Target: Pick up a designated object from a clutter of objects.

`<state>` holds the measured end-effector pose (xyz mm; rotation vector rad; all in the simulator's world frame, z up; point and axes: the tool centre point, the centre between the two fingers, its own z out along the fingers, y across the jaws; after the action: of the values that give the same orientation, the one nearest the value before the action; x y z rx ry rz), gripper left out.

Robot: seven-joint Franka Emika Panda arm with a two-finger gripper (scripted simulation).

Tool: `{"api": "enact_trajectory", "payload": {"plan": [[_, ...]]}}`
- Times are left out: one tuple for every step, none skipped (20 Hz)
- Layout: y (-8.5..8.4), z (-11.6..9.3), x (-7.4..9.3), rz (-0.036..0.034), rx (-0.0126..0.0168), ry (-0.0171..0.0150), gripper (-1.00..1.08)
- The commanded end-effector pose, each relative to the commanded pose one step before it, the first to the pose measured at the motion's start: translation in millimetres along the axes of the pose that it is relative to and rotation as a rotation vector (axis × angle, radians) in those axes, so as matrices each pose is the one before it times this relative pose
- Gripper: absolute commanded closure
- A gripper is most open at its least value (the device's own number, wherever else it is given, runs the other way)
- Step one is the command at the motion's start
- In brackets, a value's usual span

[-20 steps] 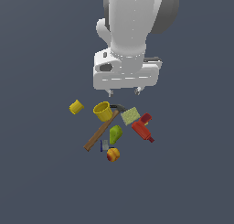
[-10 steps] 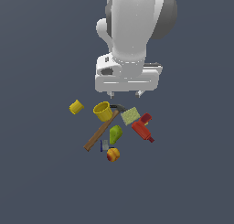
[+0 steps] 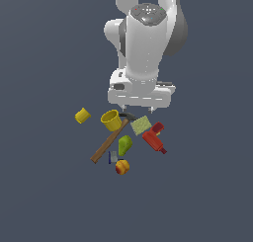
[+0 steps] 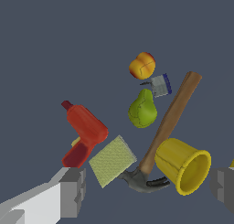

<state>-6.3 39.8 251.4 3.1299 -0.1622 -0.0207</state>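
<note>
- Landmark: the yellow cup, lying on its side in the clutter. All positions below are relative to it, read across the exterior view.
- Yellow cylinder: well apart from the cup, on the exterior view's left.
- Hammer: wooden handle runs diagonally down from beside the cup toward the exterior view's left; the metal head lies just beside the cup.
- Small grey-blue piece: below the cup, just beside the handle.
- Orange-red fruit: farthest below the cup.
- Green pear: below the cup, just right of the handle.
- Pale yellow-green sponge pad: the designated object. Lies flat just right of the cup, with the hammer head between them, and close beside the red tool.
- Red drill-like tool: right of the pad, farthest from the cup on that side.
- Gripper: fingers spread wide, holding nothing, suspended above the cup and pad; in the wrist view one finger appears beside the pad.
</note>
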Motion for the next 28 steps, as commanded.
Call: {"api": "enact_trajectory", "payload": {"plan": [[-3.21, 13.56, -3.07, 0.05492, 0.00028, 0.00078, -0.92], [-1.19, 5.48, -1.45, 0.02261, 0.00015, 0.00038, -0.92], [-1.13, 5.45, -1.55, 0.02261, 0.00017, 0.00037, -0.92], [-1.07, 5.42, -1.66, 0.02261, 0.00018, 0.00036, -0.92], [-1.0, 5.38, -1.75, 0.02261, 0.0002, 0.00036, -0.92], [-0.92, 5.35, -1.85, 0.02261, 0.00021, 0.00035, -0.92], [-0.85, 5.31, -1.94, 0.02261, 0.00022, 0.00034, -0.92], [-0.76, 5.27, -2.03, 0.02261, 0.00024, 0.00033, -0.92], [-0.68, 5.23, -2.11, 0.02261, 0.00025, 0.00033, -0.92], [-0.59, 5.19, -2.19, 0.02261, 0.00026, 0.00032, -0.92], [-0.5, 5.15, -2.27, 0.02261, 0.00028, 0.00031, -0.92], [-0.4, 5.1, -2.34, 0.02261, 0.00029, 0.0003, -0.92], [-0.3, 5.06, -2.41, 0.02261, 0.0003, 0.00029, -0.92], [-0.2, 5.01, -2.47, 0.02262, 0.00031, 0.00028, -0.92], [-0.1, 4.97, -2.53, 0.02261, 0.00032, 0.00026, -0.92], [0.01, 4.92, -2.59, 0.02262, 0.00033, 0.00025, -0.92], [0.12, 4.87, -2.64, 0.02262, 0.00034, 0.00024, -0.92], [0.23, 4.83, -2.68, 0.02262, 0.00035, 0.00023, -0.92], [0.34, 4.78, -2.73, 0.02262, 0.00036, 0.00022, -0.92], [0.46, 4.72, -2.76, 0.02262, 0.00037, 0.0002, -0.92], [0.58, 4.67, -2.8, 0.02262, 0.00038, 0.00019, -0.92], [0.7, 4.62, -2.82, 0.02263, 0.00039, 0.00018, -0.92], [0.82, 4.57, -2.84, 0.02262, 0.0004, 0.00016, -0.92], [0.94, 4.51, -2.86, 0.02262, 0.00041, 0.00015, -0.92], [1.06, 4.46, -2.87, 0.02262, 0.00041, 0.00013, -0.92], [1.16, 4.34, -2.83, 0.0223, 0.00041, 0.00012, -0.92], [1.22, 4.09, -2.71, 0.0213, 0.0004, 0.0001, -0.92], [1.26, 3.82, -2.56, 0.02015, 0.00038, 0.00008, -0.92]]}}
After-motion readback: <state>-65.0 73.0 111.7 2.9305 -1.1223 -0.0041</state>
